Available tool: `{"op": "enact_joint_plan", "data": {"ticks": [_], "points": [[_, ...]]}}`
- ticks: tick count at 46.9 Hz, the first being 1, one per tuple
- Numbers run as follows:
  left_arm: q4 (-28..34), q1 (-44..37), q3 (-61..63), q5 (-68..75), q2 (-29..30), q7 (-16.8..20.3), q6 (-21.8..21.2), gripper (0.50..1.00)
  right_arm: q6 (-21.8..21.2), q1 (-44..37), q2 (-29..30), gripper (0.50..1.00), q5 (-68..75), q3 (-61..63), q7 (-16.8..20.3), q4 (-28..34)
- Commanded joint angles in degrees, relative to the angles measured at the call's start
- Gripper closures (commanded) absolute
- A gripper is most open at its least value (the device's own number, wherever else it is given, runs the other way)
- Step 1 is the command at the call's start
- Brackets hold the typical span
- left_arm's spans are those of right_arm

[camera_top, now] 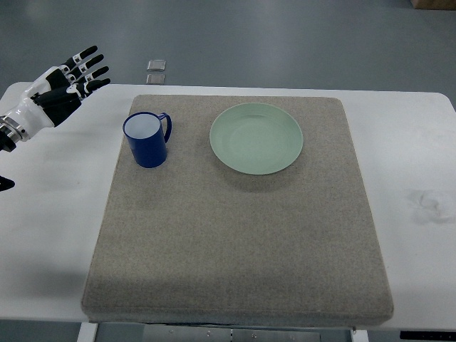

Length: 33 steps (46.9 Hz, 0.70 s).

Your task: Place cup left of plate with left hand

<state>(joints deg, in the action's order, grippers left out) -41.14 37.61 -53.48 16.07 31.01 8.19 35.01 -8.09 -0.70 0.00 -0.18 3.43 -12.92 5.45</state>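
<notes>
A white counter (50,214) fills most of the top view, with grey floor (285,35) beyond its far edge; a large grey felt mat (235,242) lies flat on it, covering the middle and reaching close to the near edge; bare white surface shows to the left and right of the mat; a faint smudge (429,205) marks the counter on the right side; two small square tiles (156,71) lie on the floor just past the far edge.

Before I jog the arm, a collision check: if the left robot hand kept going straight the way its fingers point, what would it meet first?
Probably nothing: the left robot hand, fingers spread, points up-right past the table edge, toward floor. The cup lies off that line. Height is unclear.
</notes>
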Motion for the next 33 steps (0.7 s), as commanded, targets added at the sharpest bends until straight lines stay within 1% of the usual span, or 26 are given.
{"op": "enact_joint_plan", "data": {"ticks": [1,7,12,22,33], "points": [[0.27,0.09,-0.04,-5.43,0.19,-5.72,-0.01,0.501,0.0,0.0,0.0,0.568,0.0,0.0,0.0,0.0],[0.27,1.05,-0.48,-11.32,2.39,-11.96,-0.01,0.5,0.0,0.0,0.0,0.568,0.0,0.0,0.0,0.0],[0.27,2.02,-0.74,-15.01,2.39,-15.22,-0.01,0.5,0.0,0.0,0.0,0.568,0.0,0.0,0.0,0.0],[0.09,4.75,-0.83,-20.64,2.21,-18.56,-0.01,0.5,0.0,0.0,0.0,0.568,0.0,0.0,0.0,0.0],[-0.35,5.36,-0.74,-25.13,1.86,-20.23,-0.01,0.5,0.09,0.0,0.0,0.568,0.09,0.0,0.0,0.0]]}}
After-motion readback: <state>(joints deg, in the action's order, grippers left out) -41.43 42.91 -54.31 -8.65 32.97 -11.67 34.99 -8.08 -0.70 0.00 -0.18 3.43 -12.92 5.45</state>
